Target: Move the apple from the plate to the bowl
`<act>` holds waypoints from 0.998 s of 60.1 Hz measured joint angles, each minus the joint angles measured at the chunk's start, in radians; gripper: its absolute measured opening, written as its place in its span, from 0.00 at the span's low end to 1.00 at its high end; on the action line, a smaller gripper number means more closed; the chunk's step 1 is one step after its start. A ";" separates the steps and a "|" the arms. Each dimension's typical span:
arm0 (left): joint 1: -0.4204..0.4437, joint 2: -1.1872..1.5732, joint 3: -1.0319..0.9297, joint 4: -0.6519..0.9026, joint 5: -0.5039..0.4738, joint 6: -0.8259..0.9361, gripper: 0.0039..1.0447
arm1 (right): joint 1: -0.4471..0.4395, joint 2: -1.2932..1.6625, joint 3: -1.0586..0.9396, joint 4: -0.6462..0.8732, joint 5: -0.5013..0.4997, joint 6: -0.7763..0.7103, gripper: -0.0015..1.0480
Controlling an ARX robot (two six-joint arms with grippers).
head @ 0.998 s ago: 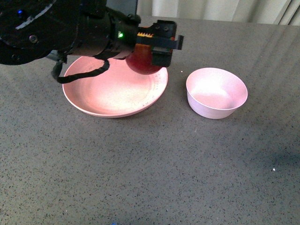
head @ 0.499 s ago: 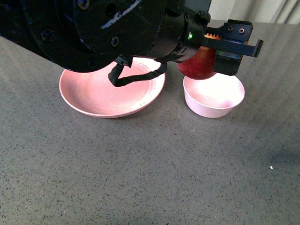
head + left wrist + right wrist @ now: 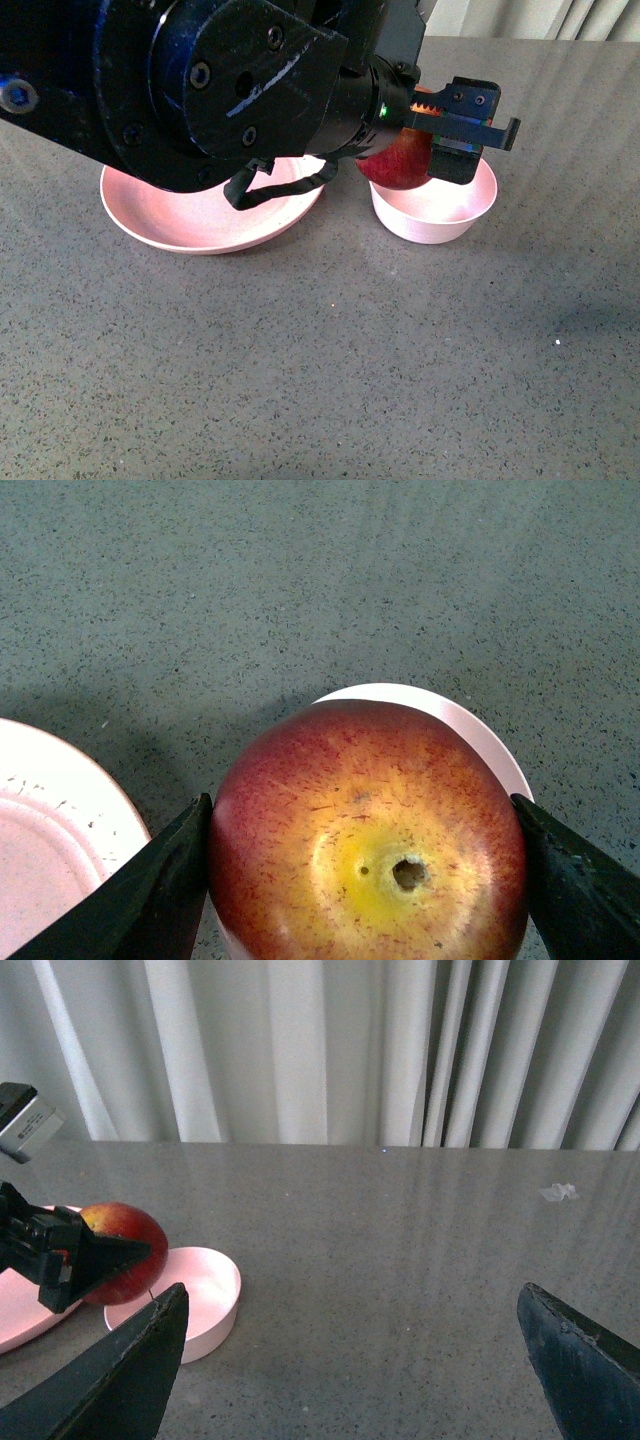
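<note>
Since the apple (image 3: 392, 165) is clamped in the left gripper (image 3: 440, 140) directly above the bowl (image 3: 440, 225), I read this as the drop-off step, with release not yet done. The plate (image 3: 170, 225) sits left of the bowl, near it but not touching, and is bare. The left arm reaches over the plate so that the gripper ends above the bowl.

The apple hangs low, at about the bowl's rim level and towards the bowl's plate-side edge. Whether it touches the rim can't be told. In the left wrist view the black fingers (image 3: 160, 890) press the apple's two opposite sides at its widest part. The yellow stem dimple faces the camera, and the bowl's rim peeks out behind the apple. The side grip probably means the apple falls straight in once the jaws part, though nudging it further over the bowl's centre first looks safer.

The right gripper (image 3: 350, 1295) is well off to the right of the bowl, with fingers spread wide and nothing between them. It looks parked out of the way above the grey table (image 3: 330, 360).
</note>
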 joint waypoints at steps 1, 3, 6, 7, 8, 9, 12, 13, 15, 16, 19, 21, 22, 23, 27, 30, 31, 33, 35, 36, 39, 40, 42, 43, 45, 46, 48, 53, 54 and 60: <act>0.000 0.001 0.001 -0.001 0.000 0.000 0.72 | 0.000 0.000 0.000 0.000 0.000 0.000 0.91; -0.001 0.004 0.005 -0.002 0.001 0.000 0.72 | 0.000 0.000 0.000 0.000 0.000 0.000 0.91; -0.002 0.005 0.006 -0.002 0.005 -0.001 0.72 | 0.000 0.000 0.000 0.000 0.000 0.000 0.91; -0.003 0.005 0.007 -0.002 0.006 -0.001 0.72 | 0.000 0.000 0.000 0.000 0.000 0.000 0.91; -0.003 0.006 0.008 -0.003 0.007 -0.001 0.72 | 0.000 0.000 0.000 0.000 0.000 0.000 0.91; -0.003 0.006 0.009 -0.003 0.009 -0.001 0.72 | 0.000 0.000 0.000 0.000 0.000 0.000 0.91; -0.007 0.011 0.018 -0.003 0.012 -0.001 0.72 | 0.000 0.000 0.000 0.000 0.000 0.000 0.91; -0.008 0.013 0.021 -0.003 0.013 -0.001 0.72 | 0.000 0.000 0.000 0.000 0.000 0.000 0.91; -0.010 0.016 0.025 -0.003 0.017 -0.001 0.72 | 0.000 0.000 0.000 0.000 0.000 0.000 0.91; -0.012 0.018 0.027 -0.003 0.018 -0.001 0.72 | 0.000 0.000 0.000 0.000 0.000 0.000 0.91; -0.014 0.023 0.033 -0.003 0.024 -0.002 0.72 | 0.000 0.000 0.000 0.000 0.000 0.000 0.91; -0.016 0.026 0.036 -0.003 0.024 -0.002 0.72 | 0.000 0.000 0.000 0.000 0.000 0.000 0.91; -0.016 0.027 0.037 -0.003 0.024 -0.002 0.72 | 0.000 0.000 0.000 0.000 0.000 0.000 0.91; -0.018 0.029 0.038 -0.003 0.024 -0.003 0.72 | 0.000 0.000 0.000 0.000 0.000 0.000 0.91; -0.019 0.032 0.041 -0.004 0.024 -0.003 0.72 | 0.000 0.000 0.000 0.000 0.000 0.000 0.91; -0.021 0.035 0.043 -0.005 0.026 -0.003 0.72 | 0.000 0.000 0.000 0.000 0.000 0.000 0.91; -0.021 0.035 0.044 -0.005 0.026 -0.003 0.72 | 0.000 0.000 0.000 0.000 0.000 0.000 0.91; -0.022 0.037 0.045 -0.007 0.027 -0.003 0.72 | 0.000 0.000 0.000 0.000 0.000 0.000 0.91; -0.023 0.037 0.046 -0.008 0.027 -0.003 0.72 | 0.000 0.000 0.000 0.000 0.000 0.000 0.91; -0.023 0.037 0.046 -0.008 0.027 -0.003 0.72 | 0.000 0.000 0.000 0.000 0.000 0.000 0.91; -0.023 0.038 0.047 -0.009 0.029 -0.003 0.72 | 0.000 0.000 0.000 0.000 0.000 0.000 0.91; -0.023 0.038 0.048 -0.009 0.032 -0.003 0.72 | 0.000 0.000 0.000 0.000 0.000 0.000 0.91; -0.024 0.038 0.049 -0.009 0.037 -0.003 0.72 | 0.000 0.000 0.000 0.000 0.000 0.000 0.91; -0.025 0.038 0.049 -0.009 0.041 -0.003 0.72 | 0.000 0.000 0.000 0.000 0.000 0.000 0.91; -0.025 0.038 0.049 -0.010 0.050 -0.002 0.72 | 0.000 0.000 0.000 0.000 0.000 0.000 0.91; -0.025 0.039 0.049 -0.010 0.053 -0.002 0.72 | 0.000 0.000 0.000 0.000 0.000 0.000 0.91; -0.026 0.039 0.049 -0.012 0.058 -0.002 0.72 | 0.000 0.000 0.000 0.000 0.000 0.000 0.91; -0.027 0.041 0.049 -0.014 0.066 -0.002 0.72 | 0.000 0.000 0.000 0.000 0.000 0.000 0.91; -0.027 0.042 0.049 -0.014 0.069 -0.001 0.72 | 0.000 0.000 0.000 0.000 0.000 0.000 0.91; -0.030 0.045 0.049 -0.014 0.079 0.001 0.72 | 0.000 0.000 0.000 0.000 0.000 0.000 0.91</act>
